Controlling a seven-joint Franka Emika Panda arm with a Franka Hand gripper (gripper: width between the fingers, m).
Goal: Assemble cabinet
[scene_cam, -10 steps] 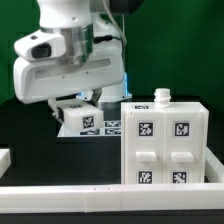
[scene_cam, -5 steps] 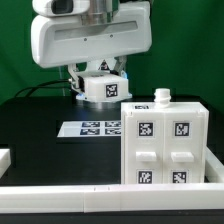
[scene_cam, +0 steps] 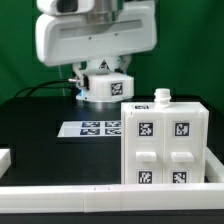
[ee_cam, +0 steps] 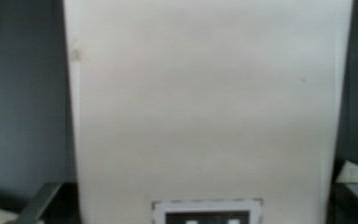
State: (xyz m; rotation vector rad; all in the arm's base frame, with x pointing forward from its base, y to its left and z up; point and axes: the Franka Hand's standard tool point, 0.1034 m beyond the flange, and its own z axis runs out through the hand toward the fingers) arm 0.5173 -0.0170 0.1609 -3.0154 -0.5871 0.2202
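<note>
The black table (scene_cam: 40, 120) fills the floor of the scene, with a low white rail (scene_cam: 100, 195) along its near edge. Above it the white Franka arm (scene_cam: 95, 35) hangs in the upper part of the exterior view. A second ago it sat lower and further to the exterior view's left. Half a second ago it was already up, and since then it has only drifted slightly to the exterior view's right.

The large white plastic box of the cabinet (scene_cam: 165, 150) stands upright on the table on the exterior view's right. Its front shows two tall door panels with square black-and-white markers, and a small white round knob (scene_cam: 162, 96) sits on top. It has not moved across the three moments.

The thin flat marker board (scene_cam: 92, 128) lies on the table just beside the cabinet.

A small white plastic part with a marker (scene_cam: 108, 90) hangs clear of the table under the wrist. It sits above and behind the marker board, where a second ago it was low, just over that board. In the wrist view its pale face (ee_cam: 194, 110) nearly fills the picture.

The gripper (scene_cam: 104, 80) pinches this part, though the fingers themselves are mostly hidden.
</note>
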